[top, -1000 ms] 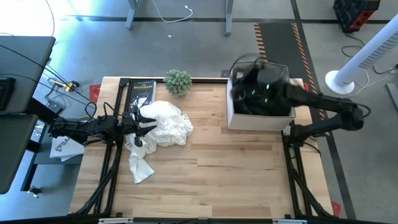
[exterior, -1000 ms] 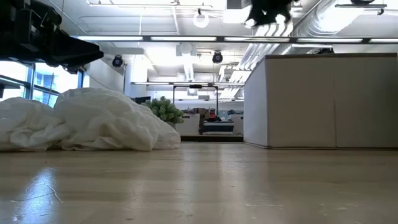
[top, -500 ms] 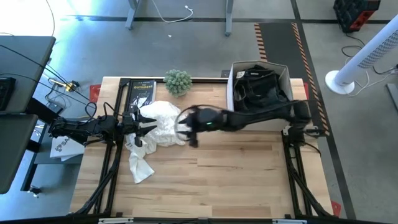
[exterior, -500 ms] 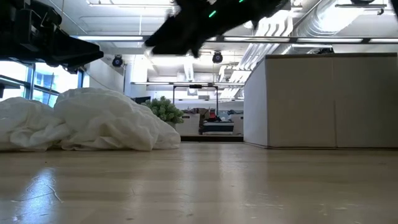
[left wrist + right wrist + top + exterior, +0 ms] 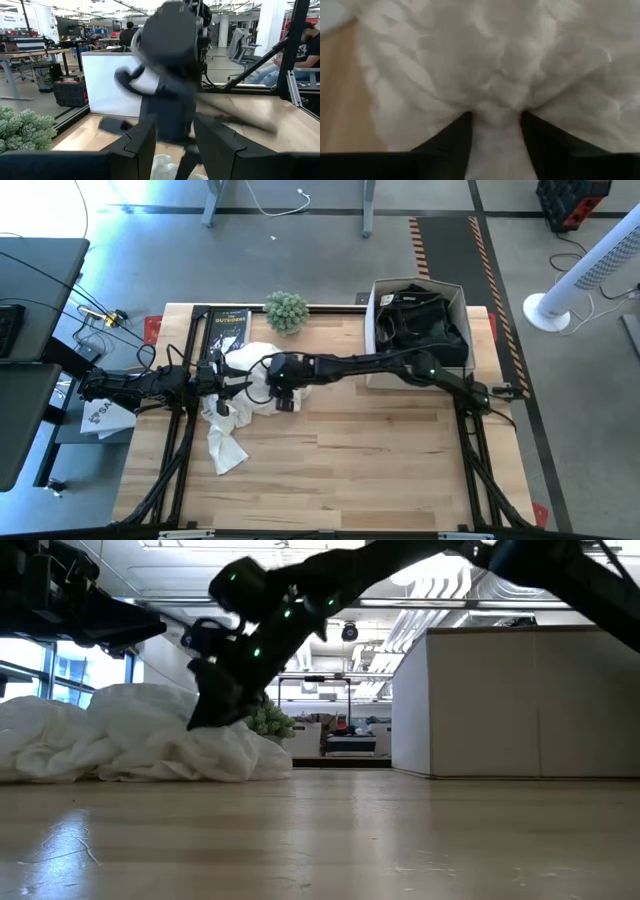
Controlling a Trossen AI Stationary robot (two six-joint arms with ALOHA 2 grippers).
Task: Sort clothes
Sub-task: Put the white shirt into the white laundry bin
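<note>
Logged a big swing of the right arm: a second back parked over the white box (image 5: 371, 340) at 2 o'clock of the table (image 5: 380, 450), half a second back caught mid-table, now stretched fully toward 9 o'clock. Found the right gripper (image 5: 283, 386) pushed down into the white clothes (image 5: 248, 360), at the 3 o'clock edge of that heap. Checked the right wrist view: fingers (image 5: 462, 137) apart, with a puckered fold of white cloth between them and creases running in toward the gap. Judged as narrowing onto the fold but not clamped yet, so marked as not holding.

Saw no change on the left side: left gripper (image 5: 232, 383) kept in the same spot at the 9 o'clock edge of the heap, fingers spread, holding nothing.

Located the task's things: dark clothes (image 5: 420, 330) piled inside the box; white ones heaped at 9 to 10 o'clock of the table, with one strip trailing toward 7 o'clock. Left untouched at 11 o'clock: the black book (image 5: 228, 330) and the small plant (image 5: 286, 310).

Read for the task: dark items apparently dealt with, effort now turned to the whites. Judged next need as a firm pinch, then a lift clear of the left gripper close by. Flagged risk: dragging up several white pieces together.
</note>
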